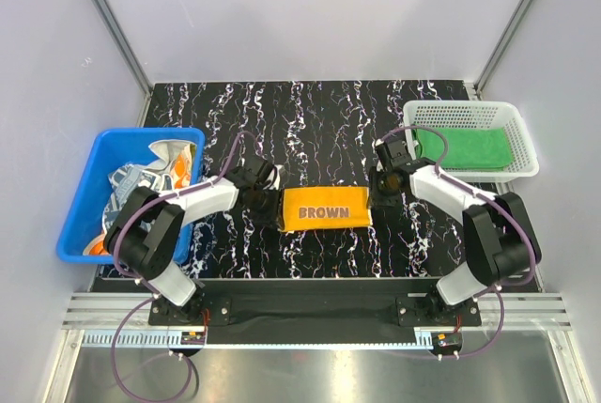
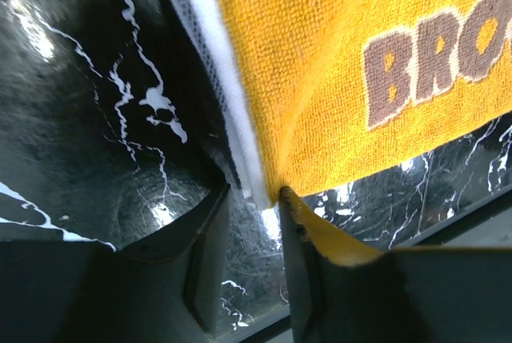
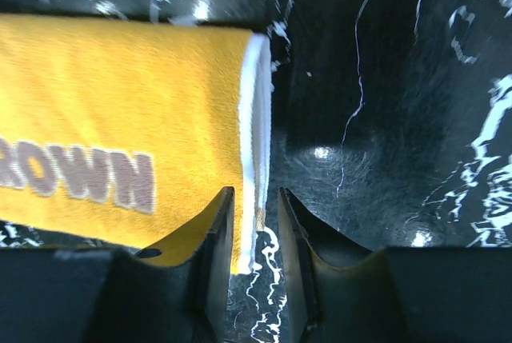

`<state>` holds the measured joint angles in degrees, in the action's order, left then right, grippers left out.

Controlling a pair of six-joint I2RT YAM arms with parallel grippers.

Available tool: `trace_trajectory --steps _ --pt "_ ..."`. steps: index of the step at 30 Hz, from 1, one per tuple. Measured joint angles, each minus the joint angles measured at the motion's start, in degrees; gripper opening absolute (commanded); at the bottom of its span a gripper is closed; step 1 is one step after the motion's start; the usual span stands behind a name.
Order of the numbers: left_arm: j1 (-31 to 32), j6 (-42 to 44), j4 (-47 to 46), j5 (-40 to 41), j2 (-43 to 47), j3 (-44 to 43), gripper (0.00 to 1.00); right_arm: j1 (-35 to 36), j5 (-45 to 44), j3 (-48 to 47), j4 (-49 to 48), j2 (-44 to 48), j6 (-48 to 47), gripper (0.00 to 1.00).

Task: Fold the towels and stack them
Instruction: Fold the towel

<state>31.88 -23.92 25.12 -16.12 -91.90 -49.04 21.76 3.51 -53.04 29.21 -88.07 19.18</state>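
**Top view.** A green towel (image 1: 465, 147) is lying folded in the white mesh basket (image 1: 522, 117). The orange-yellow towel (image 1: 326, 209), folded to a strip, is lying mid-desk (image 1: 310, 121) between the arms. Several crumpled towels (image 1: 150, 176) are sitting in the blue bin (image 1: 79, 204). Judged progress: one towel stowed, one nearing its final fold, the rest still to do.

**Left wrist view.** The left claw (image 2: 254, 195) is standing part-open at the strip's left end. It is gripping nothing, and the white hem is just meeting its tips.

**Right wrist view.** The right claw (image 3: 256, 195) is standing part-open astride the right-end hem and appears not to be pinching it.
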Motion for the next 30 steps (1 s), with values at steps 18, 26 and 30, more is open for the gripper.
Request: trace_trajectory --steps 18,26,30 --pt "0.0 -5.8 -3.9 2.3 5.0 -6.4 0.47 0.6 0.8 -2.9 8.2 1.0 4.0 0.27" --pt "0.0 -8.6 -8.3 0.9 -4.2 -6.3 0.47 1.0 4.5 4.2 3.7 1.7 5.6 0.28" --pt "0.0 -8.9 -8.3 1.4 -4.4 -6.2 0.47 1.0 3.4 5.7 3.6 -0.9 6.3 0.34"
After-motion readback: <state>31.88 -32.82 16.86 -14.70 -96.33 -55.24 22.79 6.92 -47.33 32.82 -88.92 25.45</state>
